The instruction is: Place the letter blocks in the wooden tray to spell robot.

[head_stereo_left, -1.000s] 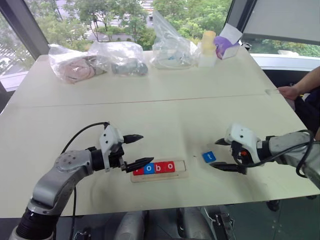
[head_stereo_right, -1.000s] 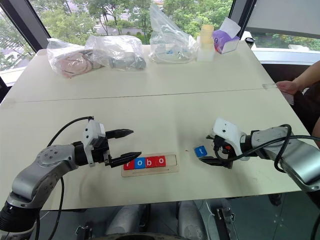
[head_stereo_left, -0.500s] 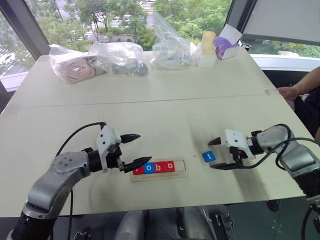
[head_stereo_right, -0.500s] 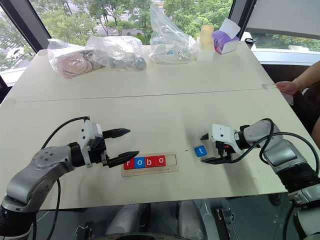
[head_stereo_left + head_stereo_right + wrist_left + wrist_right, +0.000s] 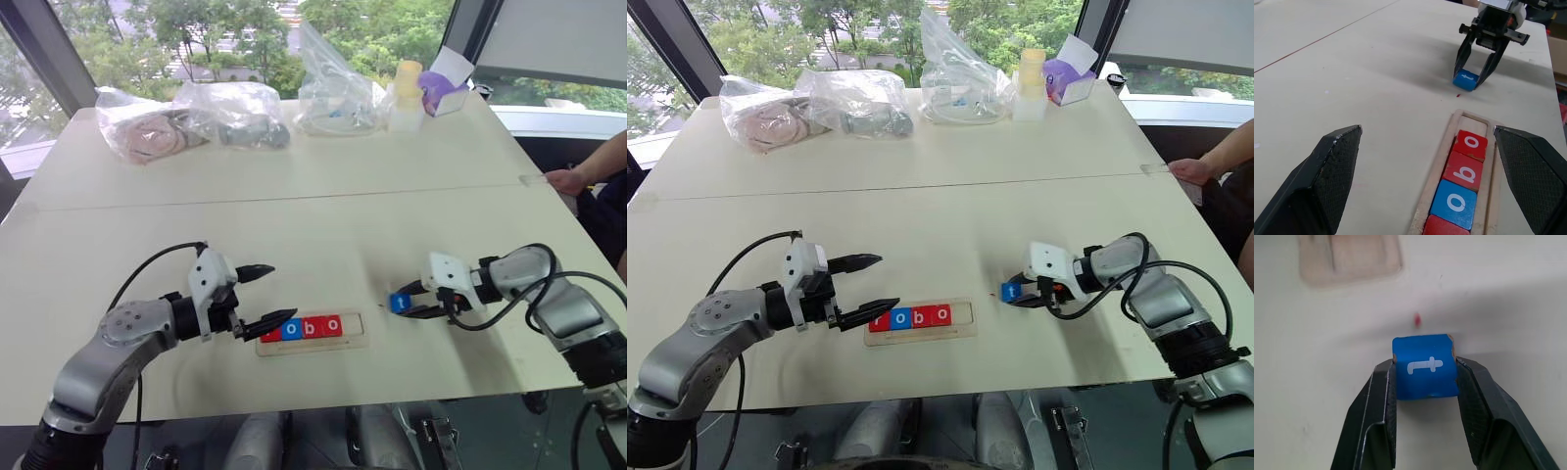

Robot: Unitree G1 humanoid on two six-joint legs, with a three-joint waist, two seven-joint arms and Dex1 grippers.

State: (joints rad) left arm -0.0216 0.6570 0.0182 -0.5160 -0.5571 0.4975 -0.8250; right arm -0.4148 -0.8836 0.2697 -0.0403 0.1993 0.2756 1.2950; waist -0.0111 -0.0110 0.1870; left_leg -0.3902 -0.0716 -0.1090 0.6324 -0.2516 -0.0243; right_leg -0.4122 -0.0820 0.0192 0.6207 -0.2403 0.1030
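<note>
One red block [image 5: 1442,229] is cut off in tray [image 5: 1436,169].

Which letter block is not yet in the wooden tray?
The blue t block. It sits on the table to the right of the wooden tray, pinched by the right hand, while r, o, b, o lie in the slot.

Beige table [image 5: 323,186] before tall windows [image 5: 196,29]; green trees [image 5: 372,24] outside.

Blue t block [image 5: 397,304] in right gripper [image 5: 409,303]
</note>
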